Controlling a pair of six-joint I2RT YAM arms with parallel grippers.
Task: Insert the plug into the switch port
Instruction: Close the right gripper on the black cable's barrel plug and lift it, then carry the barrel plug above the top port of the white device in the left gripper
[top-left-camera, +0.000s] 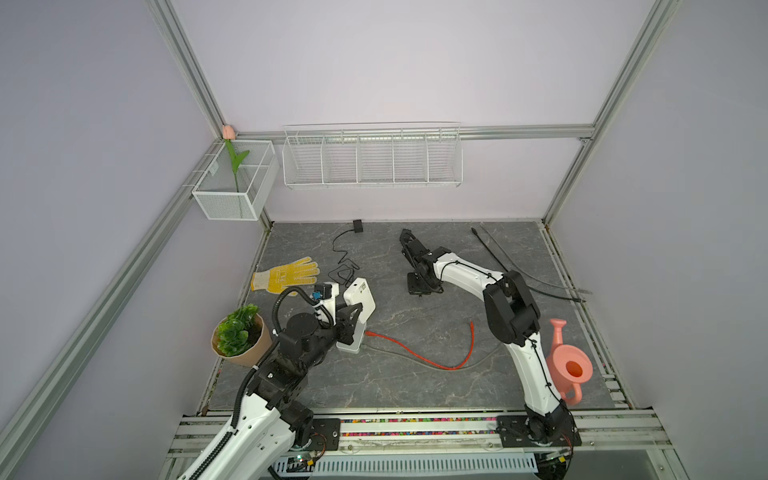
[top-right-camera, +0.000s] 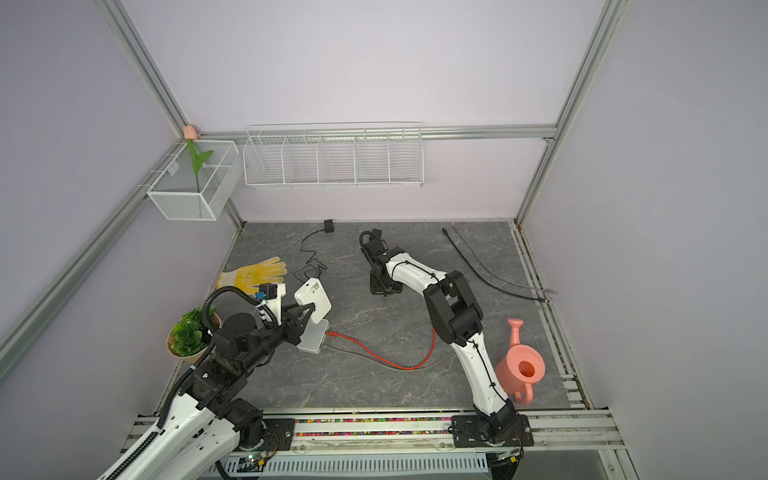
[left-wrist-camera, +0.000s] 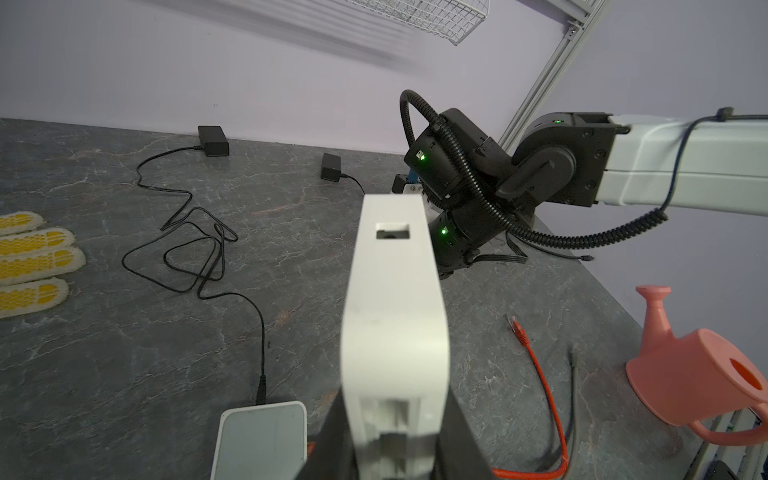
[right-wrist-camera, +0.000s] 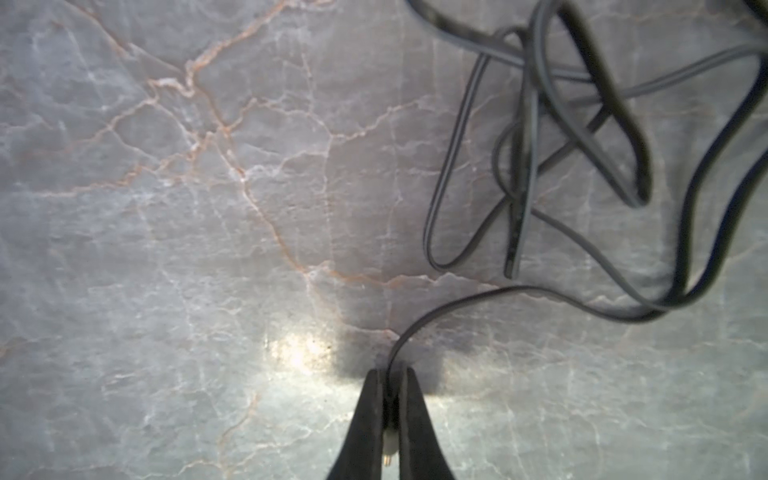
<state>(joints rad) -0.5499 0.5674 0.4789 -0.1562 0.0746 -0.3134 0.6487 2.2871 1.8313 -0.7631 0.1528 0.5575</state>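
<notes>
On the left, the white switch (top-left-camera: 360, 296) is held raised and tilted above the worktop (top-left-camera: 415, 386) by the left gripper (top-left-camera: 357, 309), whose jaws are clamped on its sides. Well apart, farther right, the plug (right-wrist-camera: 389, 439) is pinched in the closed jaws of the right gripper (right-wrist-camera: 390, 376), low over the worktop, with its black cable (right-wrist-camera: 519, 287) trailing off.

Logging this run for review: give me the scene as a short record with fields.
left gripper: shut on the white switch, held above the table
port: open slot on switch edge, empty
right gripper: shut on the plug, down at the table
plug: apart from the switch, not inserted
clutter: red cable, pink watering can, glove
</notes>
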